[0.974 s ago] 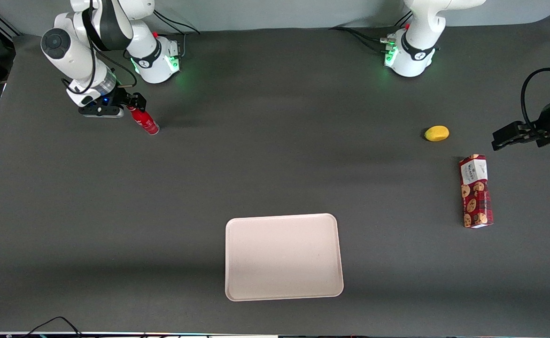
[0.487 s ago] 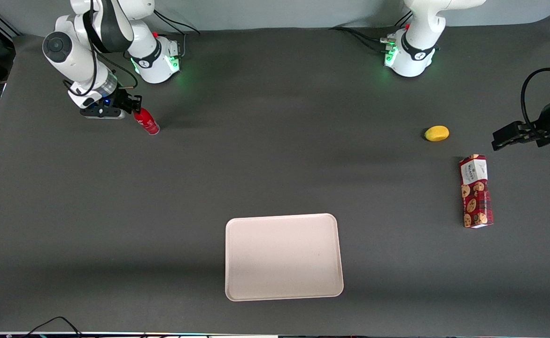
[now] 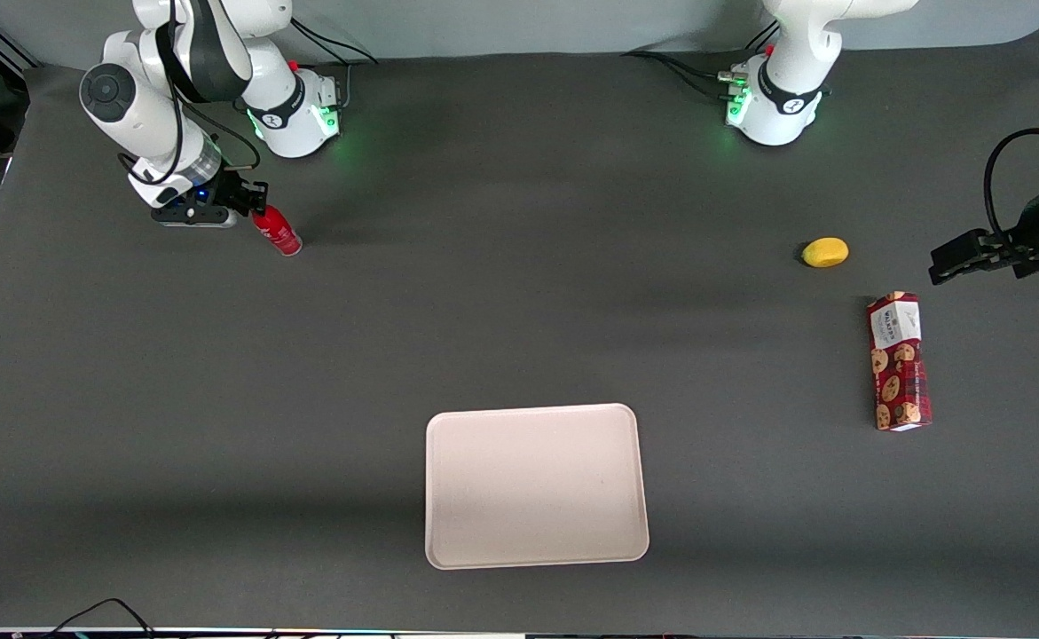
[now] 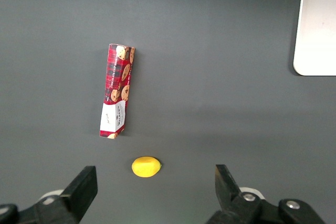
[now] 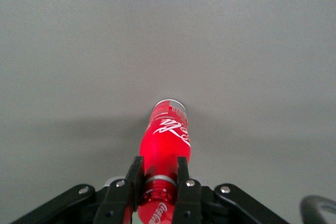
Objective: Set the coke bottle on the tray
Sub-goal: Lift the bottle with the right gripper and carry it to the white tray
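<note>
In the front view, the black two-finger gripper (image 3: 251,202) pinches the neck of the small slim red coke bottle (image 3: 278,232) at the working arm's end of the dark table (image 3: 519,319), well apart from the large flat pale cream-pink tray (image 3: 535,485), which lies nearer the camera. In the left wrist view, a long red patterned cookie box (image 4: 116,91) lies near a small yellow lemon-shaped fruit (image 4: 146,166). In the right wrist view, the jaws clamp the bottle's neck just below its cap.

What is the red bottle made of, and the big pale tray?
The coke bottle, gripped near its cap by the end effector, looks like glossy red plastic: it glows and shines. The tray looks like smooth matte plastic, evenly cream-pink with a moulded rim, though I can't be sure.
</note>
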